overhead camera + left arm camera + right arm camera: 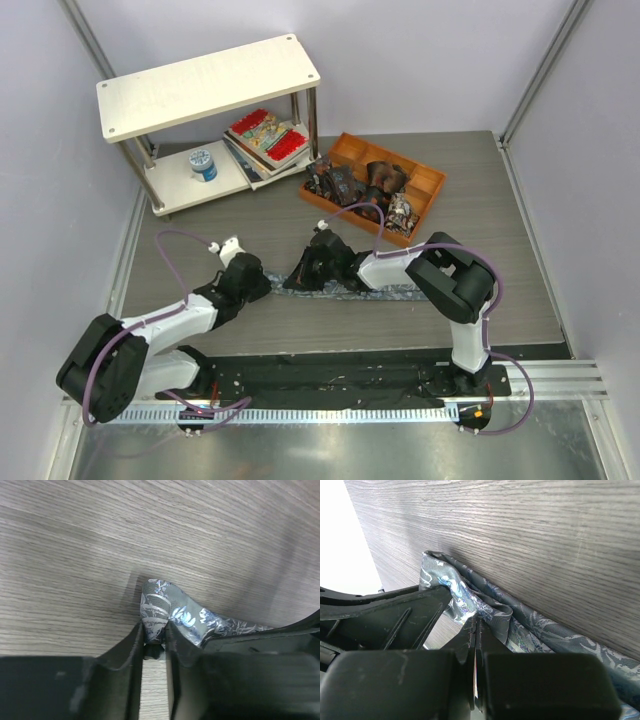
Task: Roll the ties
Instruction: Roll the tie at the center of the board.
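Observation:
A long grey-blue tie (385, 292) lies across the table's middle, its left end bunched up. In the left wrist view my left gripper (155, 632) is shut on the tie's folded end (170, 605). In the right wrist view my right gripper (477, 622) is shut on a fold of the tie (545, 630) right beside the left one. In the top view the left gripper (266, 285) and right gripper (302, 272) meet at that end. Small dark rolled ties (345, 185) sit in the orange tray (430, 178).
A white two-level shelf (205, 85) stands at the back left, with red-patterned books (268, 135) and a blue-white can (203, 163) on its lower level. The orange tray is at the back centre-right. Grey walls enclose the table.

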Robot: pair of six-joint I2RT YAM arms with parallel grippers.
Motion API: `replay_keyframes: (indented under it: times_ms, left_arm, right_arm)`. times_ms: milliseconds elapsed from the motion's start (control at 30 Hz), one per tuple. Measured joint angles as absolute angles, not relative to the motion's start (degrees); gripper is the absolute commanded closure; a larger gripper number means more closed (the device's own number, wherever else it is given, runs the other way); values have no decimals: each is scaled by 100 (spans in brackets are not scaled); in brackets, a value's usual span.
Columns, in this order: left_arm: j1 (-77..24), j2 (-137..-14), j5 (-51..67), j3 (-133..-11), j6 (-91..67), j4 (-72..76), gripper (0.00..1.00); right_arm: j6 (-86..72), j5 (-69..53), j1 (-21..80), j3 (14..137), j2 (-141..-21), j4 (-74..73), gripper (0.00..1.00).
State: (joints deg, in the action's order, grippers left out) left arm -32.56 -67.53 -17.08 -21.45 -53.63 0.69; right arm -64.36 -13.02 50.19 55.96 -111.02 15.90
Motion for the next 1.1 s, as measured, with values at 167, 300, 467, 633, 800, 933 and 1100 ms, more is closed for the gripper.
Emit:
replay_keyframes:
  times_ms: [167,300,467,633,800,933,1100]
  left_arm:
    - [-3256,-6770,-1712,-2152,-5376,117,100]
    - [-3262,-6700,-1763,-2209,-5378,-49,100]
    - [-3262,-6379,-1988,-2355,-5374,-679,100]
    - [-3260,-6053,-2296,-2556,-5339,-1234,100]
    - [-3262,-6020,-2405,-2683,-5301,-1533,100]
    - [-3269,-5940,-2453,-2727,-5231,-1708,100]
    - [-3299,-5841,-2506,-2812,-5196,-1905,100]
  right_arm:
    - [-6431,-1302,5019,5605,-11102,1588,99]
    - [-6416,-1354,5019,5605,-11102,1614,99]
    - [-6346,-1468,5019,5616,-11056,1601,99]
    - [-6320,-1496,5019,5581,-10761,1568,99]
    - [-6344,-1570,5019,5566,-10698,1739,99]
    - [-6407,-1614,5028,5568,-10748,1892,99]
    - [-6473,-1664,5131,5743,-11124,2008,99]
